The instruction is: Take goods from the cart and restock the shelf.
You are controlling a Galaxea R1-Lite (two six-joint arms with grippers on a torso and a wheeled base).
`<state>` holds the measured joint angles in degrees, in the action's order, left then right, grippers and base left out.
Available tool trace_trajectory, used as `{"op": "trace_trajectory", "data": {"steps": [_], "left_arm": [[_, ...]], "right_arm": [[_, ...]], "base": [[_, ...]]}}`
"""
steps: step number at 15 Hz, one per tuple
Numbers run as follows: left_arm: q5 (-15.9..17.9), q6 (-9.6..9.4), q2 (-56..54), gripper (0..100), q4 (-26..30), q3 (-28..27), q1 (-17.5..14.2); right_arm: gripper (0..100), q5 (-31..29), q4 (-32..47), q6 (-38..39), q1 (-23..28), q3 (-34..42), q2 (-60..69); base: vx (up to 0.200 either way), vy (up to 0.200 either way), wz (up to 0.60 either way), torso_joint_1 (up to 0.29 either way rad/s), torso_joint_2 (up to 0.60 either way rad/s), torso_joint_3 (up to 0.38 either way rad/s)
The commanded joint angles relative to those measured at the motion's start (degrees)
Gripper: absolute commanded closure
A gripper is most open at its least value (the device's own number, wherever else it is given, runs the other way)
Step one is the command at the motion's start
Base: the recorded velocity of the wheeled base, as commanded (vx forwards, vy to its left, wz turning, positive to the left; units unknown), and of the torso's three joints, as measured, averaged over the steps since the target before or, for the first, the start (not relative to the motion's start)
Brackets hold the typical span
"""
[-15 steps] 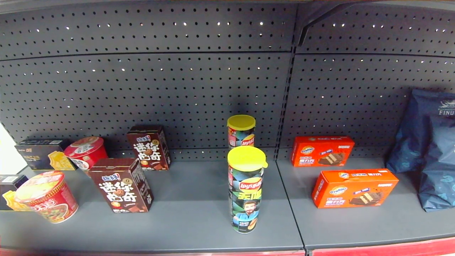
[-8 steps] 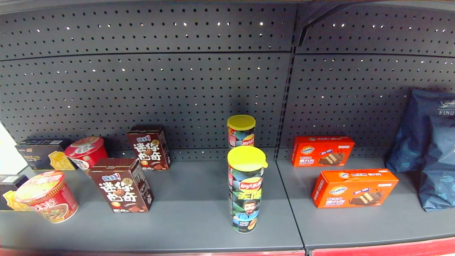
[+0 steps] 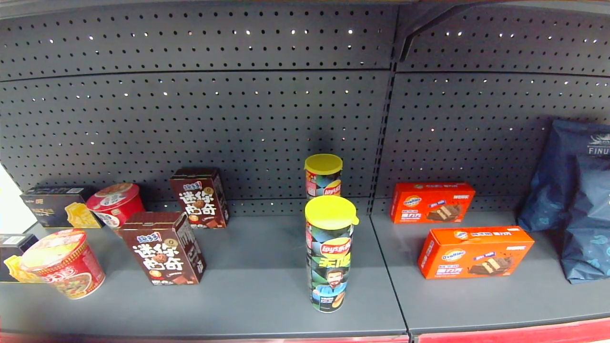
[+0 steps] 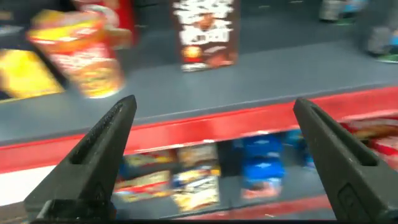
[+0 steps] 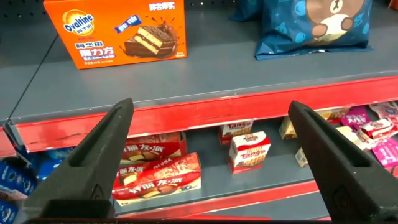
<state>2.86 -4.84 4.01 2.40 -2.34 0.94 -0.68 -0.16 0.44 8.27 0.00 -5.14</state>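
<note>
Grey metal shelf point(image 3: 257, 286) stands part stocked; our left end effector point(image 4: 214, 102) and right end effector point(image 5: 211, 104) gape wide, empty, so we judge fetching another item comes next.

1. Moderate, even light; a soft shadow rises at 12 o'clock behind the rear yellow-lidded cardboard crisp tube point(image 3: 323, 175).
2. Bright pinpoints shine through the dark grey perforated metal back panel point(image 3: 190, 119).
3. The head view bows the panel seams toward 9 and 3 o'clock.
</note>
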Motion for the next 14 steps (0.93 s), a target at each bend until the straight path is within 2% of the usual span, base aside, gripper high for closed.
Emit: {"op": "trace_trajectory", "data": {"steps": [1, 7, 9, 11, 12, 14], "left_arm": [[-0.4, -0.17, -2.3, 0, -0.1, 0.1, -1.4], [-0.1, -0.52, -4.0, 0, -0.1, 0.1, -0.9], [1.3, -0.61, -4.0, 0, -0.1, 0.1, -0.9], [0.7, 0.01, -4.0, 0, -0.6, 0.2, -0.9], [-0.6, 0.97, -4.0, 0, -0.9, 0.5, -0.9], [-1.7, 1.5, -4.0, 0, -1.9, 0.8, -0.9]], "right_arm": [[0, 0.0, 0.0, 0.0, 0.0, 0.0, -0.2], [0, 0.0, 0.0, 0.0, 0.0, 0.0, -0.2], [0, 0.0, 0.0, 0.0, 0.0, -0.1, -0.2], [0, 0.0, 0.0, 0.0, 0.0, -0.1, -0.2], [0, 0.0, 0.0, 0.0, 0.0, -0.1, -0.2], [0, 0.0, 0.0, 0.0, 0.0, -0.1, -0.2]], "base": [[0.0, 0.0, 0.0, 0.0, 0.0, 0.0], [0.0, 0.0, 0.0, 0.0, 0.0, 0.0], [0.0, 0.0, 0.0, 0.0, 0.0, 0.0], [0.0, 0.0, 0.0, 0.0, 0.0, 0.0], [0.0, 0.0, 0.0, 0.0, 0.0, 0.0], [-0.2, 0.0, 0.0, 0.002, 0.0, 0.0]]}}
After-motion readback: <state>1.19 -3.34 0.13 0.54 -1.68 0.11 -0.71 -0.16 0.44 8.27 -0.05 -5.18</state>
